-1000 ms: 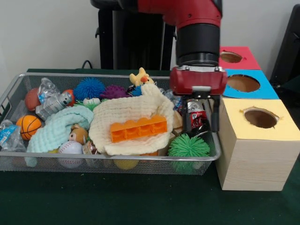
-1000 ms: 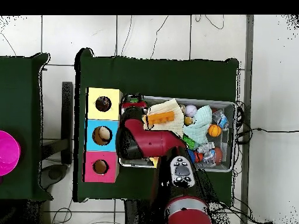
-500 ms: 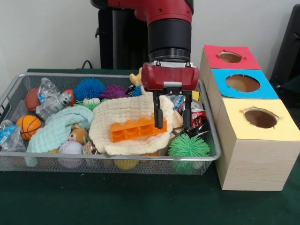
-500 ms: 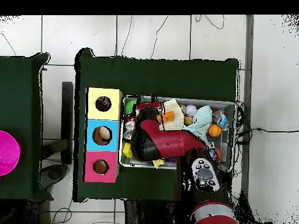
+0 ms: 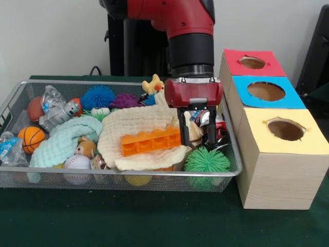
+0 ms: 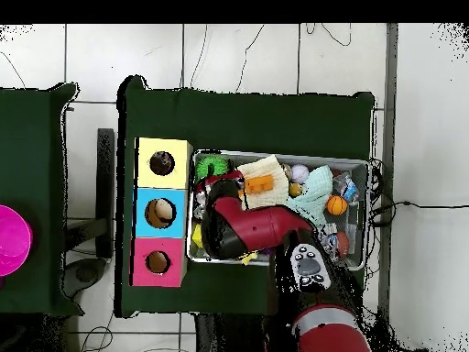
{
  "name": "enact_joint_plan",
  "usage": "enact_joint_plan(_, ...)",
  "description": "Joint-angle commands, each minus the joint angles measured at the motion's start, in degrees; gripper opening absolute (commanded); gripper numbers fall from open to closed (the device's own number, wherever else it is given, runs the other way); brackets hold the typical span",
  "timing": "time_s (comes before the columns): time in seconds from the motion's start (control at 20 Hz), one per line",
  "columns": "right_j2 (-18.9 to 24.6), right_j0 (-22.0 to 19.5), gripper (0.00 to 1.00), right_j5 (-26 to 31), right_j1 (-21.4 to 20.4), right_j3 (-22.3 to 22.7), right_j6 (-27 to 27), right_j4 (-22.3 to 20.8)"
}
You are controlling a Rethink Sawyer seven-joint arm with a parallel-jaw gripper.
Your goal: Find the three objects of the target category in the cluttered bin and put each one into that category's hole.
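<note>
Gripper (image 5: 197, 135) fingers are being held apart over a crushed can (image 5: 216, 126) (partly hidden behind them) at the bin's (image 5: 118, 181) end nearest the boxes (image 5: 280, 162); overhead, much of that end is being covered by the arm (image 6: 252, 229).

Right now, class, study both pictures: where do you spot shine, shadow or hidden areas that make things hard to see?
Front view: the crushed can glints behind the gripper, whose open jaws hang over it; the box holes are dark inside. Overhead view: the arm hides much of the bin.
</note>
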Motion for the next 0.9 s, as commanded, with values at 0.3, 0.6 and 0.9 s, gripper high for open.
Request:
enact_joint_plan(0.3,-7.2,6.4,1.0,1.1,10.4,-3.9,0.9,-6.0)
enact_joint_plan(0.6,-15.7,9.8,1.0,-5.4,16.0,-8.4,-2.2,-7.0)
enact_joint_plan(0.9,-18.5,8.9,1.0,-8.2,19.6,-12.6,-4.2,-11.0)
